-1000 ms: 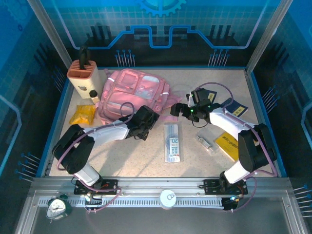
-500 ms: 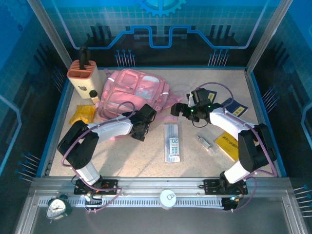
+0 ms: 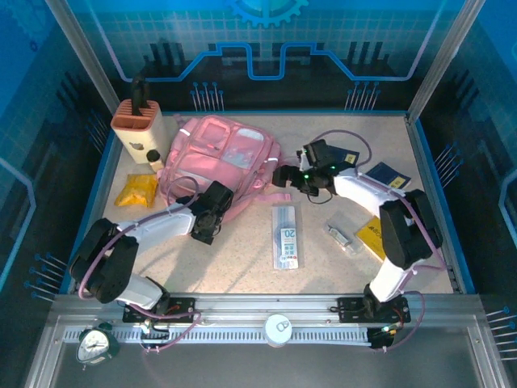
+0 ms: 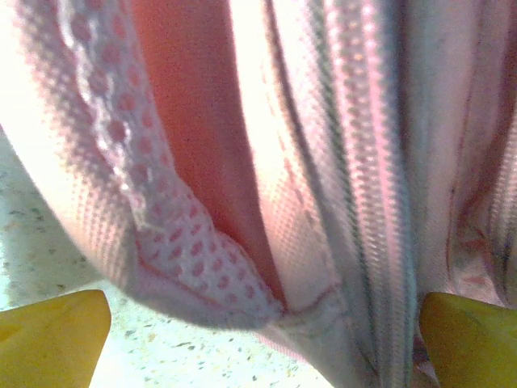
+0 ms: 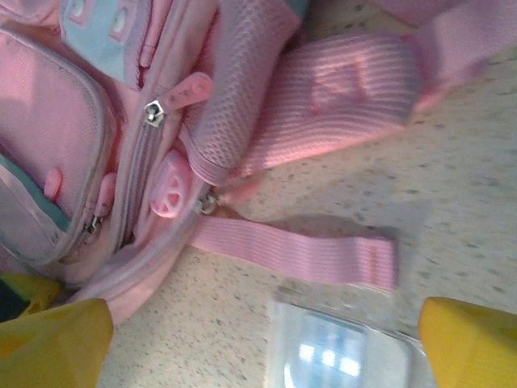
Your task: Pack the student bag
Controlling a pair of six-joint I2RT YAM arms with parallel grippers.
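**Soft bag, both claws open at its edges**

The student bag (image 3: 222, 153) is seen lying flat at the rear-left of the table (image 3: 242, 267), front pockets up, just beside a tan knife block (image 3: 137, 129). The left claw (image 4: 262, 331) is spread wide at the bag's near edge, nothing pinched. The right claw (image 5: 266, 339) is open too, by the webbing strap (image 5: 291, 255). The bag is judged soft, floppy, prob. light, so thin fabric would sag. A hold on strap or padded edge is preferred.
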